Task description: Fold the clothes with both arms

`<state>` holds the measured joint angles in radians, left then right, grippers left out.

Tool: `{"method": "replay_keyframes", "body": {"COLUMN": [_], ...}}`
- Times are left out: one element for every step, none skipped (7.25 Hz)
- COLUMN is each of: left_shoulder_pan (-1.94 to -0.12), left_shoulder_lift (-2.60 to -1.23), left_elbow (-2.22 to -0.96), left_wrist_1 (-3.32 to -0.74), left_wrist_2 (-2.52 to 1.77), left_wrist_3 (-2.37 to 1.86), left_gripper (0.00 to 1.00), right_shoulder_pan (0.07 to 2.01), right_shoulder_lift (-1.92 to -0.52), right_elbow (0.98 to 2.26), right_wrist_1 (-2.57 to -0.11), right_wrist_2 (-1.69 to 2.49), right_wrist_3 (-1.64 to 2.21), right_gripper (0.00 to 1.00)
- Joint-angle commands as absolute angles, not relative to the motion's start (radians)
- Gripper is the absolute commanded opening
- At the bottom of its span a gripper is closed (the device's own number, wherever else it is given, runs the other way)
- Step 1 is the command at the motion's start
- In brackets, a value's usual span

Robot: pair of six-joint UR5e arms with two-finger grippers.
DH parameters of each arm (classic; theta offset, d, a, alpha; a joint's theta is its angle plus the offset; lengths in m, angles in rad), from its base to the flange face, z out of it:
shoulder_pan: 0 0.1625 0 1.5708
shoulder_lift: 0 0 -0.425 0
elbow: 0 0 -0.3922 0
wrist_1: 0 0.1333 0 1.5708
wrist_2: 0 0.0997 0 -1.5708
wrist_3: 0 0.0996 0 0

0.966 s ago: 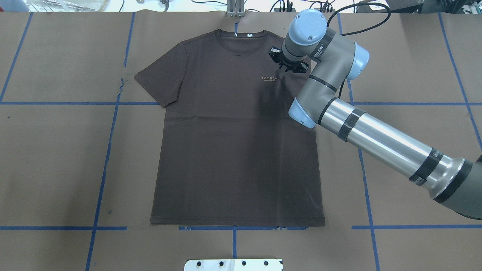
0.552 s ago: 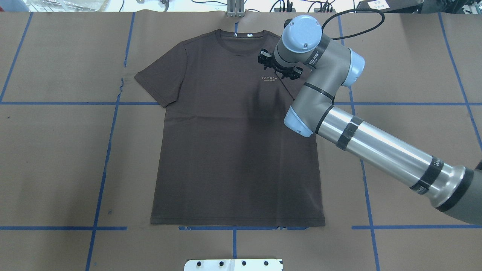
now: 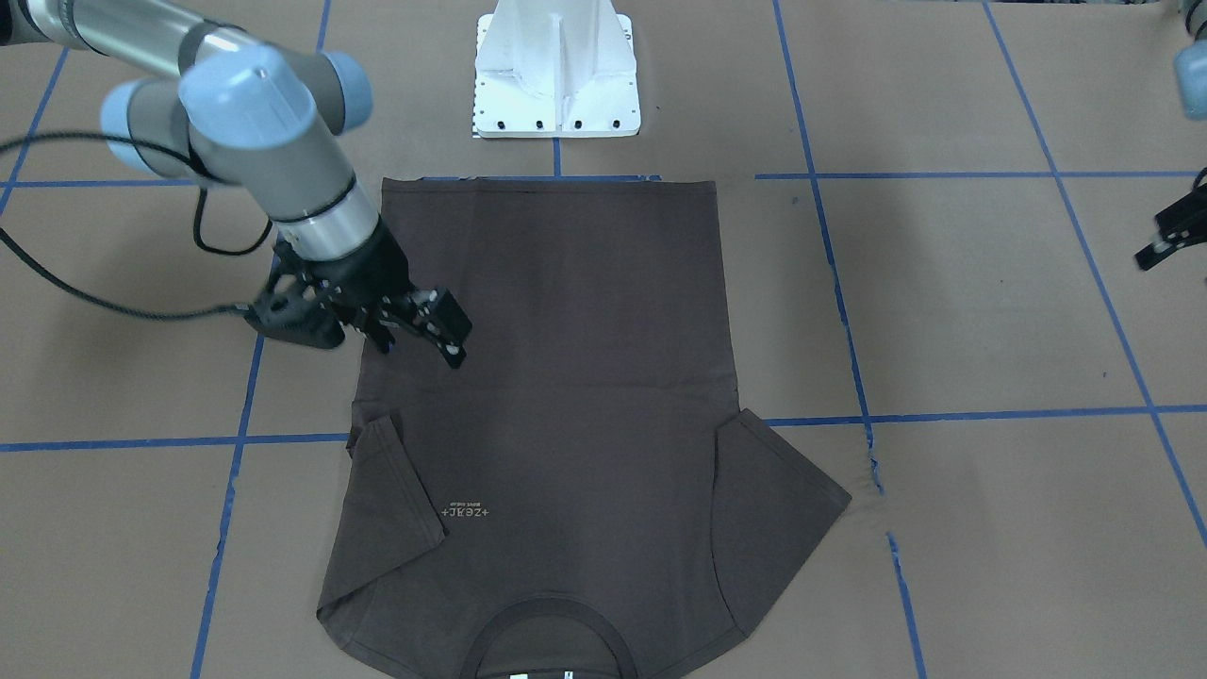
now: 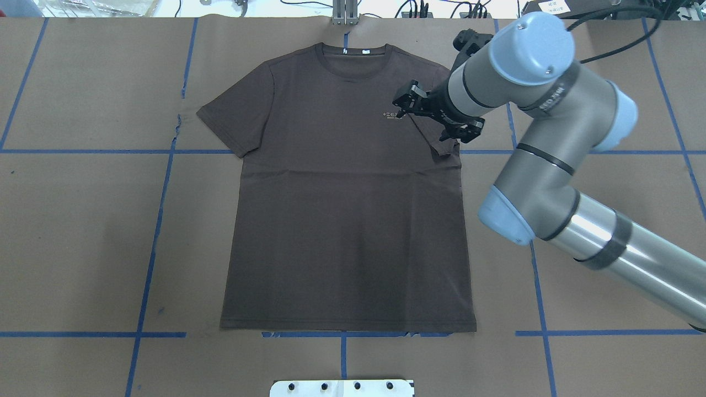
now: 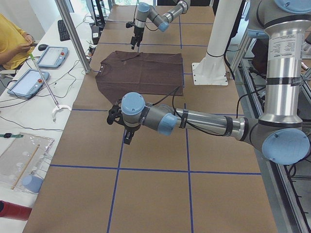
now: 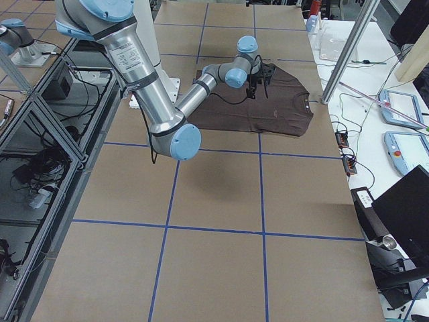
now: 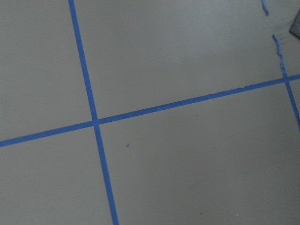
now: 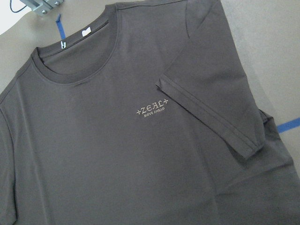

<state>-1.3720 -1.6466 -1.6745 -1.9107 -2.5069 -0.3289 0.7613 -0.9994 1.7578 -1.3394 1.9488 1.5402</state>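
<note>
The dark brown T-shirt lies flat and chest-up on the brown paper, collar at the far edge. Its sleeve on my right side is folded inward over the chest, ending beside the pale lettering. My right gripper hangs open well above that folded sleeve, holding nothing; the front-facing view shows it clear of the cloth. The other sleeve lies spread out. My left gripper hovers over bare paper well off the shirt's left side; it is open.
The white pedestal base stands at the near table edge by the shirt's hem. Blue tape lines grid the paper. A black cable trails behind the right wrist. A person in yellow sits at a side table with tablets.
The right wrist moved left over the chest lettering, then swung back out to the right and turned. The folded sleeve, earlier hidden under the arm, now shows lying on the chest.
</note>
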Motion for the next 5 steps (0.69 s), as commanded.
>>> {"method": "replay_keyframes", "body": {"left_shoulder_pan": [-1.269,-1.212,-1.171,-1.12,-1.07], "left_shoulder_lift": [-1.838,-1.915,-1.954,-1.986,-2.031], "left_elbow": [-1.506,-1.447,-1.44,-1.442,-1.418], "left_wrist_1": [-1.942,-1.953,-1.963,-1.973,-1.973], "left_wrist_2": [-2.482,-2.48,-2.452,-2.306,-2.283], "left_wrist_3": [-0.507,-0.585,-0.688,-0.765,-0.819], "left_gripper": [1.0,1.0,0.96,0.96,0.96], "right_shoulder_pan": [0.764,0.764,0.762,0.761,0.765], "right_shoulder_lift": [-1.032,-1.038,-1.039,-1.034,-1.051], "right_elbow": [1.861,1.876,1.905,1.913,1.908], "right_wrist_1": [-1.411,-1.41,-1.407,-1.375,-1.27], "right_wrist_2": [1.945,1.944,1.948,1.941,1.939], "right_wrist_3": [1.542,1.542,1.545,1.63,1.675], "right_gripper": [1.0,1.0,1.0,1.0,1.0]}}
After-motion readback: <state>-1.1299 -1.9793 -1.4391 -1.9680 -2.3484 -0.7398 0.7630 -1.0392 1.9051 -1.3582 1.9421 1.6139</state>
